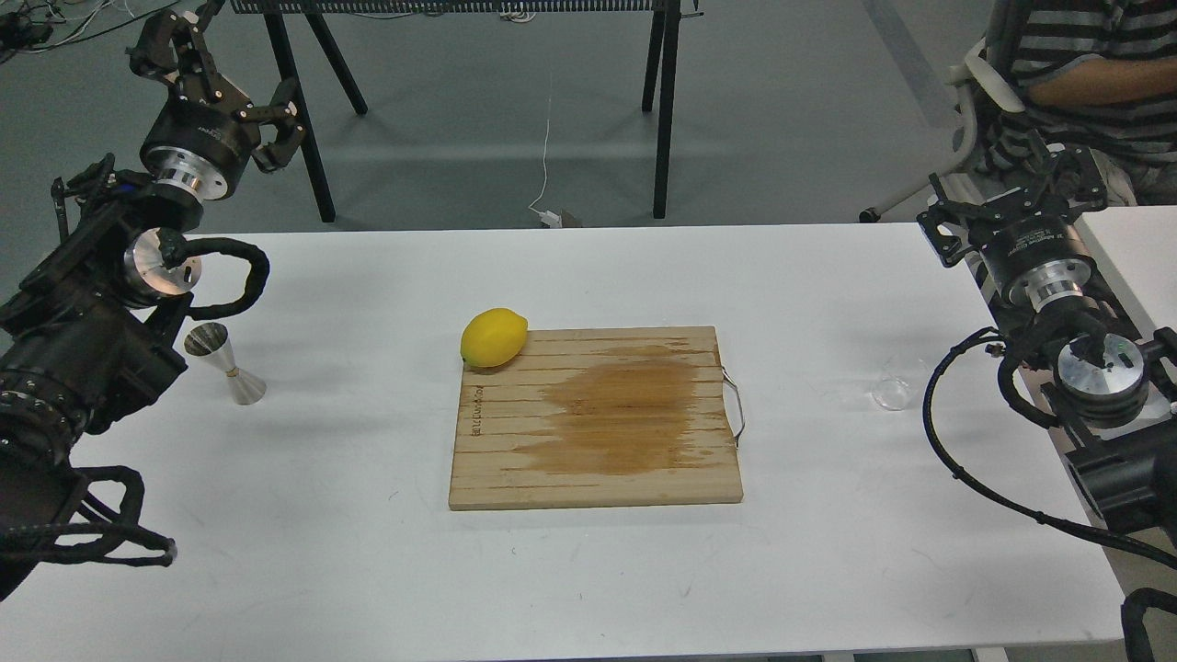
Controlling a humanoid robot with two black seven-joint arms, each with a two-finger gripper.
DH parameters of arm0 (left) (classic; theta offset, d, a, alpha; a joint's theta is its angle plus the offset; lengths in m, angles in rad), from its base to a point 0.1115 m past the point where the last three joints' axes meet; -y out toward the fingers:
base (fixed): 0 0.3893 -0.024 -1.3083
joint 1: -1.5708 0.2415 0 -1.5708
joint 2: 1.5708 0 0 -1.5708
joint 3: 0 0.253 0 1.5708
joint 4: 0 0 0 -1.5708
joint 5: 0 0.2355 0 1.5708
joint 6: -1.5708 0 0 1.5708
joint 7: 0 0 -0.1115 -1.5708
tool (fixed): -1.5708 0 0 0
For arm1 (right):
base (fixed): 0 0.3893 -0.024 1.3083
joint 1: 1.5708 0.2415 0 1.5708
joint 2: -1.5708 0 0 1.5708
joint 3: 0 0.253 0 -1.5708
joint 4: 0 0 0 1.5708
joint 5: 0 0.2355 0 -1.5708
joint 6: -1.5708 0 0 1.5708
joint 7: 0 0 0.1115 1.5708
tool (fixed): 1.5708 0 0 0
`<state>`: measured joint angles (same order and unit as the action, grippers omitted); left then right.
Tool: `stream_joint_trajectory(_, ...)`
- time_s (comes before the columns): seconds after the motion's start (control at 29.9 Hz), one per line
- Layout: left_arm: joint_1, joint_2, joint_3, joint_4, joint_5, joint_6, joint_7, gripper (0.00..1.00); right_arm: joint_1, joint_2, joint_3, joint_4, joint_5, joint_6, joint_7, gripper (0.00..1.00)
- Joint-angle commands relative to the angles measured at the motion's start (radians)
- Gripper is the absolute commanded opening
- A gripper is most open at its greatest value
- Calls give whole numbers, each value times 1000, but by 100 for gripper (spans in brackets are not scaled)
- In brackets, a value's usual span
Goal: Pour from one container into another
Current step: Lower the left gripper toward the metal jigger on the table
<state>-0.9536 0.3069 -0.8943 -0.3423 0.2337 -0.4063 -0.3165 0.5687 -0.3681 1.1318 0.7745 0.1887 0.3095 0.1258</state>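
At the far left, my left gripper (221, 69) is raised above the table's back edge, its black fingers spread wide and holding nothing. Just below and in front of that arm stands the small shiny steel jigger (225, 364), two cones joined at a narrow waist, upright on the smooth white table (368, 570), its open mouth facing up. That narrow mouth is a small target, so I judge the pour should be slow and started right over the rim.

In the middle lies a pale wooden slatted cutting board (596, 418) with a wire handle on its right side and a darker wet-looking patch across its grain. A glossy yellow lemon (494, 337) rests on its back left corner.

Towards the right, the small clear rounded glass cup (892, 393) sits on the table, well apart from the jigger and near my right arm. It looks slick and faint against the white, so a gentle, centred side grasp seems wise. My right gripper (1011, 198) is dark and seen end-on; it is parted wide
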Motion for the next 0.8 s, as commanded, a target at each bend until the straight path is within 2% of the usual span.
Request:
stream_joint_trajectory(0.0,-1,8,2,3,1,-5,-13,100,0,-2,0,0,0,2,2,99)
stream_joint_trajectory(0.13,-10,11,20,-7,21,-45,-16,100,2,-2,3,3,0,2,2,99)
stream_joint_trajectory(0.4,-102,107,302,-52,65,-60,-19,100,-3,0,5,-3,0,3,2,99)
stream_joint_trajectory(0.57,-151,202,440,-223,191,-2,-18,100,-3,1,9,-3,0,3,2,99)
stream_joint_trajectory(0.77,-133,349,460,-548,623,112,-7,100,-3,0,14,-3,0,8,0,99)
